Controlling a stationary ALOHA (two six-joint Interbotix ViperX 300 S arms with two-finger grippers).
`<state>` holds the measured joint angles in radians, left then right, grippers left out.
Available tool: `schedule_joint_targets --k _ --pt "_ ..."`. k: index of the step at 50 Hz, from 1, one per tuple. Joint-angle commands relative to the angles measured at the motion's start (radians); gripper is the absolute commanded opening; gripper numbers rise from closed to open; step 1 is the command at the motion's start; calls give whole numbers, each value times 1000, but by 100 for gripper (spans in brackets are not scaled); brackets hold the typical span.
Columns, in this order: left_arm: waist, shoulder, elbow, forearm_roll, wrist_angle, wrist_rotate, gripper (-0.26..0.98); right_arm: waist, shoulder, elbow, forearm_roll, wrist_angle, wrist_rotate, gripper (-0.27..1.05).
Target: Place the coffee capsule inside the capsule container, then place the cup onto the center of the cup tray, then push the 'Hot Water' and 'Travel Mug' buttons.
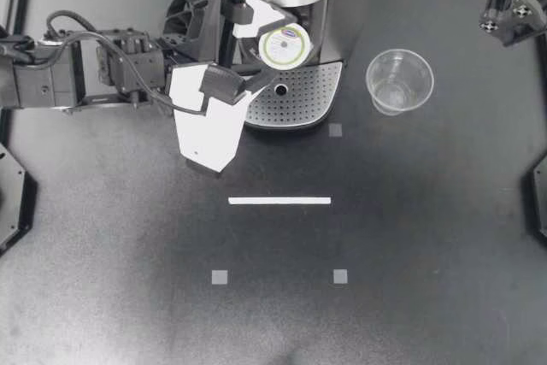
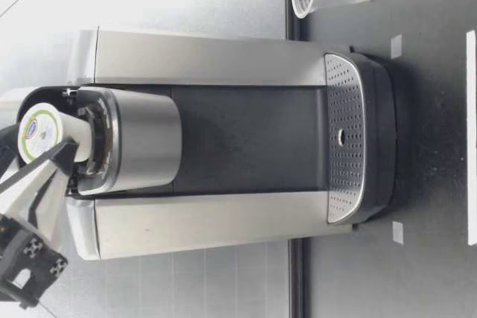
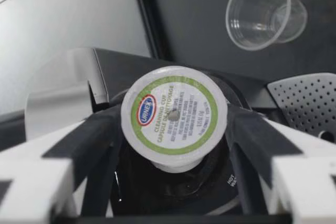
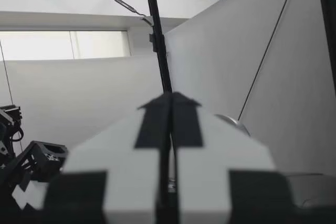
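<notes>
My left gripper [image 1: 275, 47] reaches in from the left and is shut on the coffee capsule [image 1: 287, 44], a white pod with a green-ringed lid. In the left wrist view both black pads [image 3: 97, 140] press the capsule [image 3: 174, 111] from two sides, just above the dark capsule container [image 3: 173, 187] in the machine's head. The low view shows the capsule [image 2: 39, 132] tilted at the mouth of the holder [image 2: 112, 139]. The clear plastic cup [image 1: 399, 81] stands upright on the table to the right of the perforated cup tray [image 1: 299, 104]. My right gripper [image 4: 169, 129] is shut and empty, raised at the back right.
The silver coffee machine [image 1: 342, 6] stands at the back middle. A white tape strip [image 1: 279, 201] lies in front of it, with small grey squares [image 1: 220, 277] marking the black table. My right arm [image 1: 513, 2] hangs over the back right corner.
</notes>
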<state>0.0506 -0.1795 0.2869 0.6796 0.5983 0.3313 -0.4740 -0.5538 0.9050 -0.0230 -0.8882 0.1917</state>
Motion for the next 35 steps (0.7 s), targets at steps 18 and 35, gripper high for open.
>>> schedule_joint_targets --k 18,35 --pt "9 -21 -14 28 15 -14 52 3 -6 -12 0 -5 0 11" --pt "6 -38 -11 118 8 -123 75 3 -5 -6 -2 -3 2 11"
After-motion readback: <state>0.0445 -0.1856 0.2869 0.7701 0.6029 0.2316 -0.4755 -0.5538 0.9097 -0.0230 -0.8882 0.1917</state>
